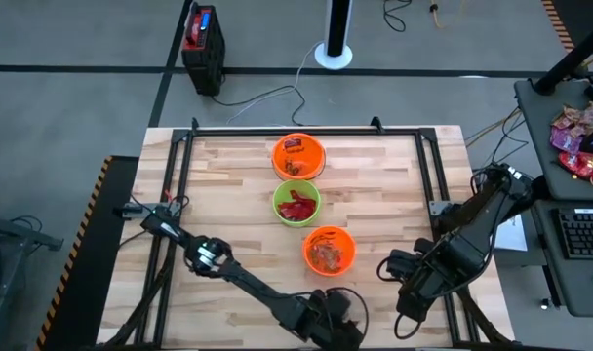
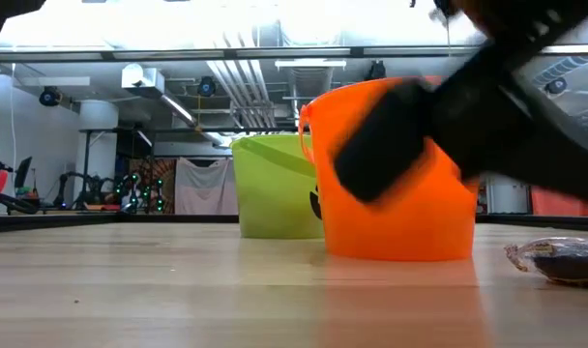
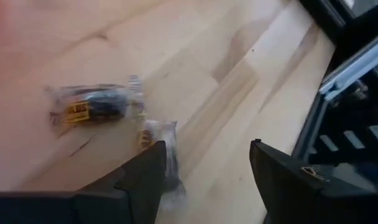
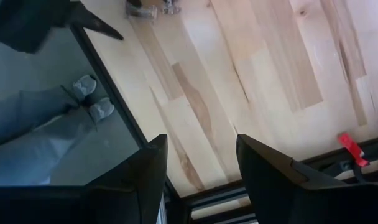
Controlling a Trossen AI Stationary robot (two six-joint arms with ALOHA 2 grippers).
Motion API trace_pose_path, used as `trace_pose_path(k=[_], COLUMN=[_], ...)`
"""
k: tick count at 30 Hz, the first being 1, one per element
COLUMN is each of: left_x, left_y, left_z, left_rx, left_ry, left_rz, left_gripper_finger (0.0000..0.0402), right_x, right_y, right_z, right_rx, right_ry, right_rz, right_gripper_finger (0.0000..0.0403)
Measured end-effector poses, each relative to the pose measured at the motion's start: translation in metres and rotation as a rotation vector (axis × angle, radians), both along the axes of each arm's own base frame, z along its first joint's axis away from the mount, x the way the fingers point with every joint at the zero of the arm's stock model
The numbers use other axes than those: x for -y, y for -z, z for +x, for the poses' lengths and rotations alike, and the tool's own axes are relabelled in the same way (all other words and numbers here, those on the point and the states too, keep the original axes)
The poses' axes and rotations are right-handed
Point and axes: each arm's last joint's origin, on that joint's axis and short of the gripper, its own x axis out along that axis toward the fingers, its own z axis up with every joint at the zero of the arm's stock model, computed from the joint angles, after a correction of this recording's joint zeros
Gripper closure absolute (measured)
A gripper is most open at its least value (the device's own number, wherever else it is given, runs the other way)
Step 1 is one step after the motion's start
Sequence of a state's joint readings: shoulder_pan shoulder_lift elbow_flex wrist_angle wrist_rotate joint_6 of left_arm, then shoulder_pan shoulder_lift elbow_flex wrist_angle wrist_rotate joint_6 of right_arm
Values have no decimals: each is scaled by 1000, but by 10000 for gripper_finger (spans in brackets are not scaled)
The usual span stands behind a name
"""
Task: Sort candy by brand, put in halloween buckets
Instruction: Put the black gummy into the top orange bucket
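Left gripper (image 3: 204, 180) is seen low over the counter (image 3: 195, 56) near its front edge, fingers part open, empty. Two wrapped candies lie just ahead: a dark piece in clear wrap (image 3: 96, 107) and a second one (image 3: 159, 134) below the left finger. Both are judged light, crinkly and slippery; hold is best taken across the middle. The three buckets (image 1: 329, 250) stand mid-counter, already part-filled. Right gripper (image 4: 201, 168) is parked at the right front, fingers apart, empty.
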State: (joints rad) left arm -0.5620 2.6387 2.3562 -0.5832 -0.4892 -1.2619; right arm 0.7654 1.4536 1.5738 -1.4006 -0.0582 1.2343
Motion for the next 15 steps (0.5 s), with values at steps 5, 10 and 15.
trace_pose_path(k=[5,10,15], left_x=[0,-3,-6], left_y=[10,19,22], left_z=[3,-2,-7], left_rx=[28,-48,-116], left_ry=[-36,-42,-11], left_rz=[-48,-5,67], left_gripper_finger=[186,195,200], right_x=[0,1,1], right_y=[0,2,7], right_z=[0,-1,-1], right_rx=[0,-5,-16], right_ry=[-4,-17,-26], right_rz=[1,-7,-20], right_gripper_finger=[218,218,218])
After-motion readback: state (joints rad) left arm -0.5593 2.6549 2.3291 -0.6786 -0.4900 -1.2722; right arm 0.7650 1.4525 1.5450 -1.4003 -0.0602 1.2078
